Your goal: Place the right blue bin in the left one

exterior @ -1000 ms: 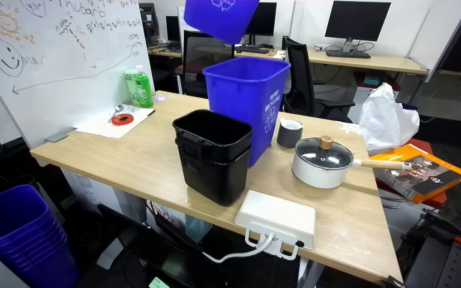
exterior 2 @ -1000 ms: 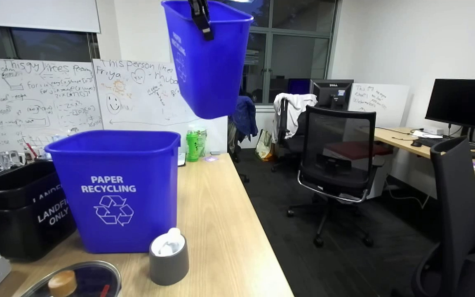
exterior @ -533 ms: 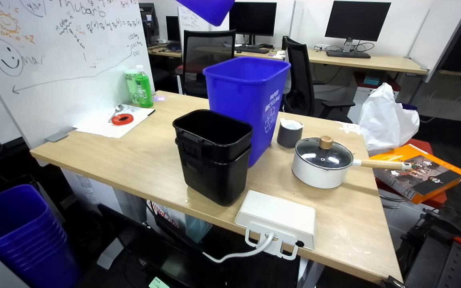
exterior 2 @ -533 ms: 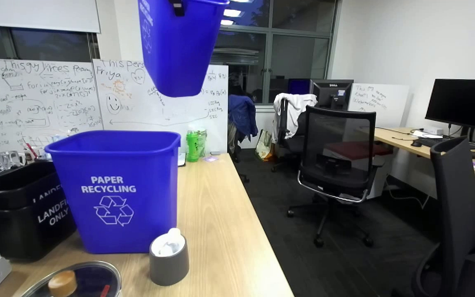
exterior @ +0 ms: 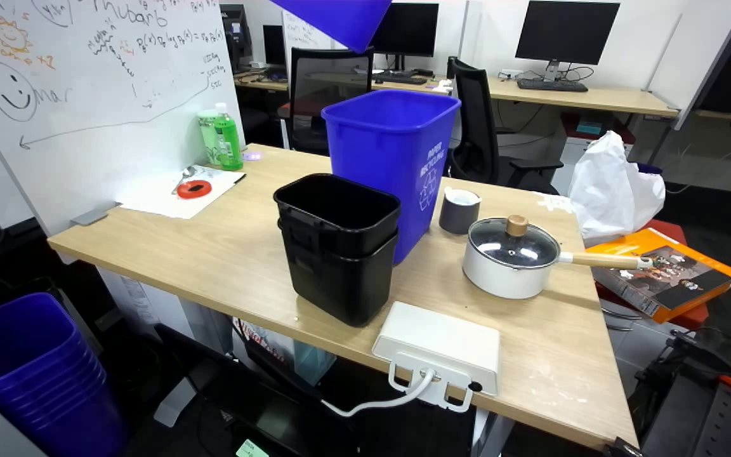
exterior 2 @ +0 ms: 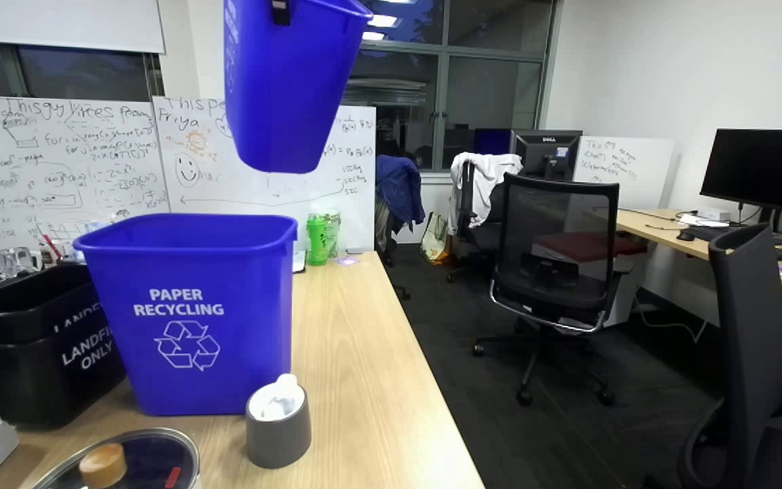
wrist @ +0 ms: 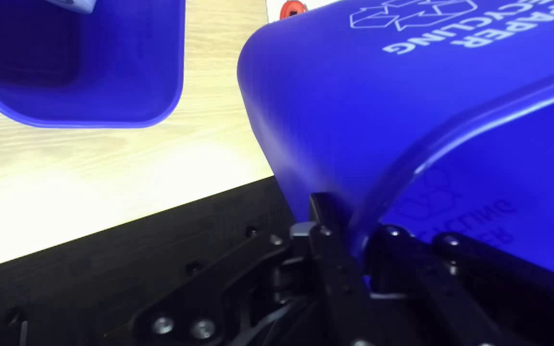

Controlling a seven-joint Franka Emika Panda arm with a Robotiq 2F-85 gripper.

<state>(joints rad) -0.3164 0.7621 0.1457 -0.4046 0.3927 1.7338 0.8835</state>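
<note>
The right blue bin [exterior: 340,16], royal blue with white recycling print, hangs in the air in both exterior views [exterior 2: 289,88], tilted and partly cut off. My gripper [wrist: 356,240] is shut on its rim, one finger outside and one inside. A black fingertip [exterior 2: 281,12] shows on its wall in an exterior view. The left one [exterior: 378,152], a matching blue bin, stands upright on the table in both exterior views [exterior 2: 187,285] and also bears recycling print. In the wrist view its open mouth [wrist: 128,96] lies left of the held bin, apart from it. The held bin's base is above the standing bin's rim.
Nested black bins [exterior: 340,266] stand beside the standing blue bin. A grey cup [exterior: 459,212], a lidded white pot [exterior: 508,279] and a white box [exterior: 438,336] are nearby. Green bottles [exterior: 228,139] stand by the whiteboard [exterior: 118,95]. Stacked blue bins [exterior: 29,381] stand off the table.
In an exterior view the held bin rose and moved left, then dropped slightly and turned a little in the last half second. The standing bin and table items have not moved.
</note>
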